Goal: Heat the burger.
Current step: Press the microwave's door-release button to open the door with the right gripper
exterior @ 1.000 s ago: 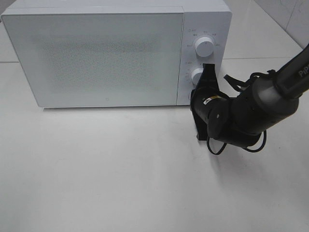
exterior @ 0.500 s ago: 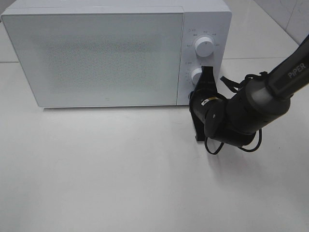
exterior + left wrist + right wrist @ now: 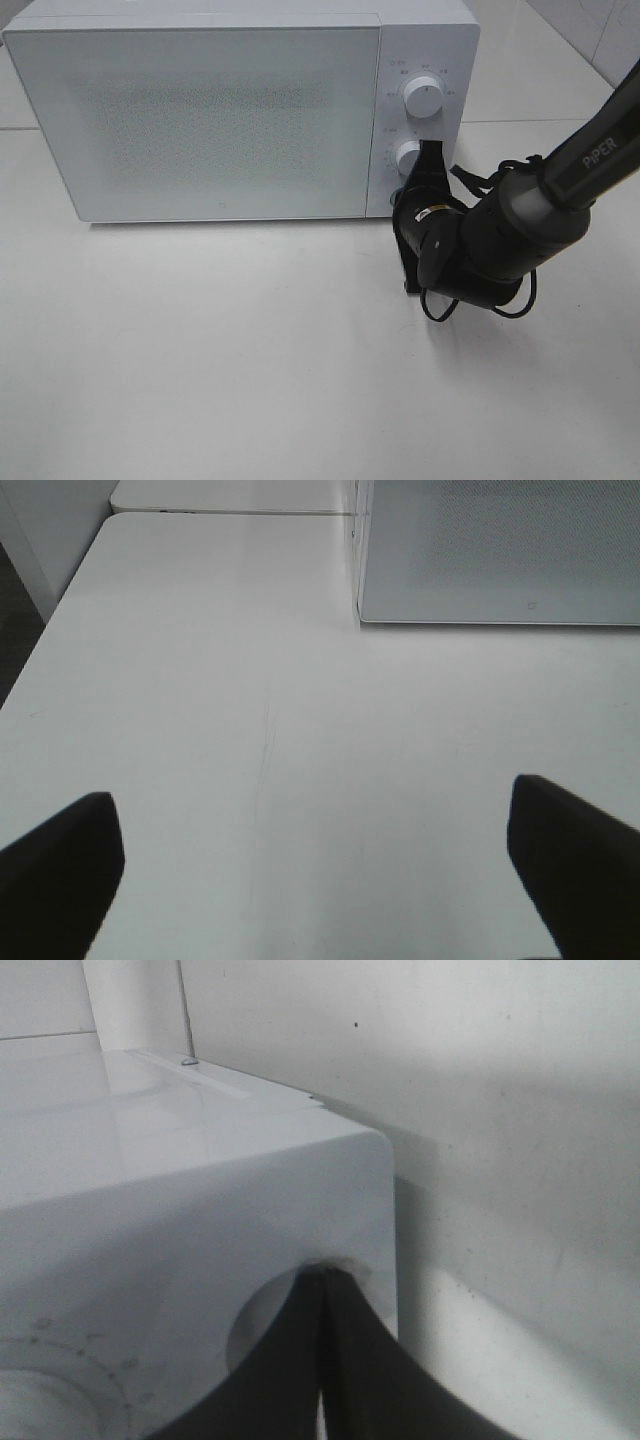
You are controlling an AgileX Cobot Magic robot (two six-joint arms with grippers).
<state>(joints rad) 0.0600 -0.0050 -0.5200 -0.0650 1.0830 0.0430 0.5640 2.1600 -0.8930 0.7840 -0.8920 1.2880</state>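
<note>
The left hand (image 3: 320, 880) shows only in its wrist view, two dark fingertips cut off at the frame edge and spread wide over bare worktop (image 3: 250, 730). The microwave (image 3: 220, 110) has its door closed, its frosted front opaque, and the burger appears in no view. The right hand (image 3: 430, 152) has its fingers pressed together against the lower knob (image 3: 406, 157), half hiding it.

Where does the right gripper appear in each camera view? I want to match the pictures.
Exterior high: right gripper at the microwave's lower knob.
Left wrist: not in it.
Right wrist: its fingers, closed together, before the microwave's white front.
Shared landmark: the microwave.
</note>
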